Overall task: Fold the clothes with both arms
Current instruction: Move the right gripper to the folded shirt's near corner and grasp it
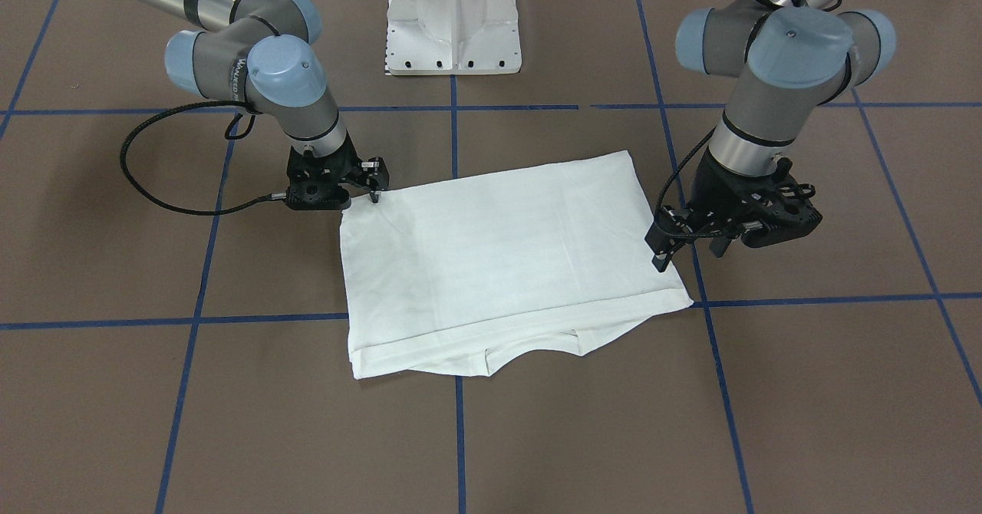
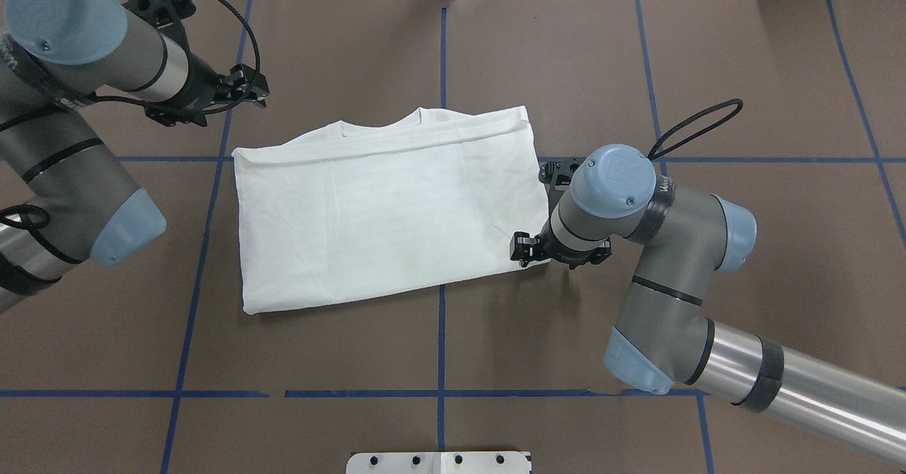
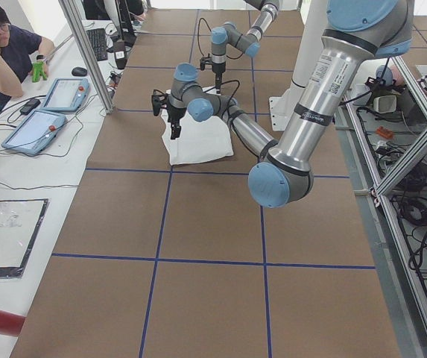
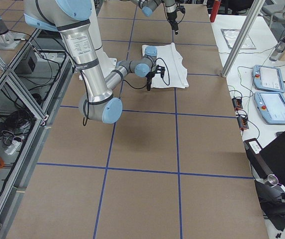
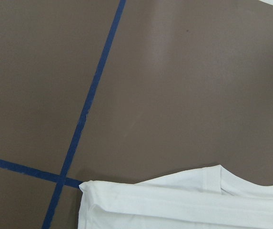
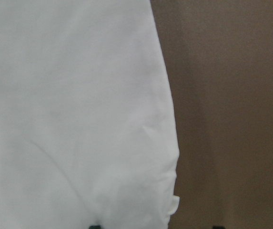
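Shirt (image 1: 499,245) lies long-axis crosswise on the tabletop (image 1: 805,391). The right claw (image 1: 362,192), apart, straddles its near right corner. The left claw (image 1: 689,255), apart, hovers off its left edge.

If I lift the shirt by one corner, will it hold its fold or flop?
Probably floppy: the shirt lies flat in thin, creased layers, so a one-corner lift would likely let it sag and unfold. It looks light for its size. Pushed, it would likely bunch on the table rather than slide whole.
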Available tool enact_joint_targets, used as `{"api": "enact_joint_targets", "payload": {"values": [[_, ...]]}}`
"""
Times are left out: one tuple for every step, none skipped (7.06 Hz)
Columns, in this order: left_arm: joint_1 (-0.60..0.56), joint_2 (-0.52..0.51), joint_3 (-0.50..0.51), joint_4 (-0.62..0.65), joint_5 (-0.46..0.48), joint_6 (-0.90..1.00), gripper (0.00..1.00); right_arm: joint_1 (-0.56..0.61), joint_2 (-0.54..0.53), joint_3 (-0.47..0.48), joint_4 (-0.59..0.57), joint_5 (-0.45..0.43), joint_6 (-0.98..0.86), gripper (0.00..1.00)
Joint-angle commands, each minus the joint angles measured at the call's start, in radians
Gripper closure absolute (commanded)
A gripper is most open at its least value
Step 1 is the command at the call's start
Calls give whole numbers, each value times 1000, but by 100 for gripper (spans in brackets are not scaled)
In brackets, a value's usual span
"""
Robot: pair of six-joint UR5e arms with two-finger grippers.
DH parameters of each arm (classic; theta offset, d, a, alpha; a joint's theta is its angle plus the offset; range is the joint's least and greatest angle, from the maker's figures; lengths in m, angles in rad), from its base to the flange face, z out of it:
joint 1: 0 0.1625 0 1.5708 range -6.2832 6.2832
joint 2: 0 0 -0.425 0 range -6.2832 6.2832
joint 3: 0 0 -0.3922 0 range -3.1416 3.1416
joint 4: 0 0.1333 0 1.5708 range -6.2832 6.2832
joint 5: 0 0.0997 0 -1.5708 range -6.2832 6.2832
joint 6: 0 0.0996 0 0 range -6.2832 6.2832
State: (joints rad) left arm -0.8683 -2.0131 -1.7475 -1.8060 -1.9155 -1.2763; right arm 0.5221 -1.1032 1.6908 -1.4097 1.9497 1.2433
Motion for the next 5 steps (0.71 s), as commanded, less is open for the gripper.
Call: {"api": "enact_joint_targets", "payload": {"values": [[0, 2, -1, -1, 1, 0, 1, 2, 6, 0, 0, 2, 1, 85], [0, 2, 0, -1, 1, 0, 1, 10, 6, 0, 0, 2, -1, 100], [0, 1, 2, -1, 1, 0, 1, 15, 8, 0, -2, 2, -1, 100], [0, 1, 2, -1, 1, 0, 1, 19, 6, 0, -3, 0, -1, 100], [0, -2, 2, 0, 1, 0, 1, 47, 6, 4, -18, 11, -1, 100]]}}
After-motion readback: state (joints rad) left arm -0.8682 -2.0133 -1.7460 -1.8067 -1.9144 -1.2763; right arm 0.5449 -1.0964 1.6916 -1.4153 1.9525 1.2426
